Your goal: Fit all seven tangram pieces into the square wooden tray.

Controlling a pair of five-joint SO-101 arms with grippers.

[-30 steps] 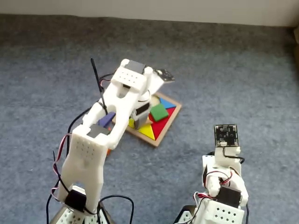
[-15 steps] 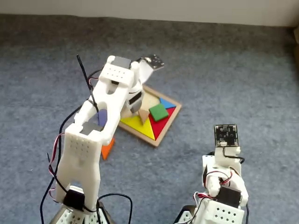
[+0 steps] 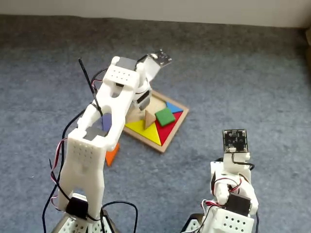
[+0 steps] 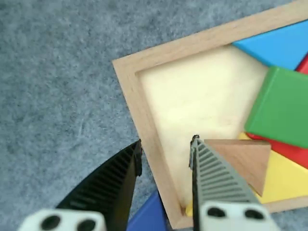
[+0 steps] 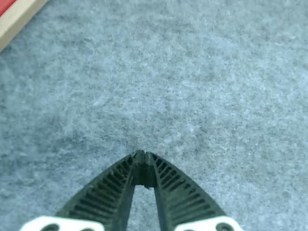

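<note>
left gripper (image 4: 166,143) spread, straddling a wall of the wooden tray (image 4: 144,115) by its bare corner, brown triangle (image 4: 243,159) lying inside beside it; right gripper (image 5: 142,156) closed over carpet (image 5: 192,72); placement not done yet, next: move across the tray, adjust loose brown and green pieces.

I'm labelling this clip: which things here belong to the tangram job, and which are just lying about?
Job: wooden tray, yellow triangle, red triangle, blue triangle, brown triangle, green square, orange piece, blue-violet piece.
Lying about: grey carpet, arm cables.
</note>
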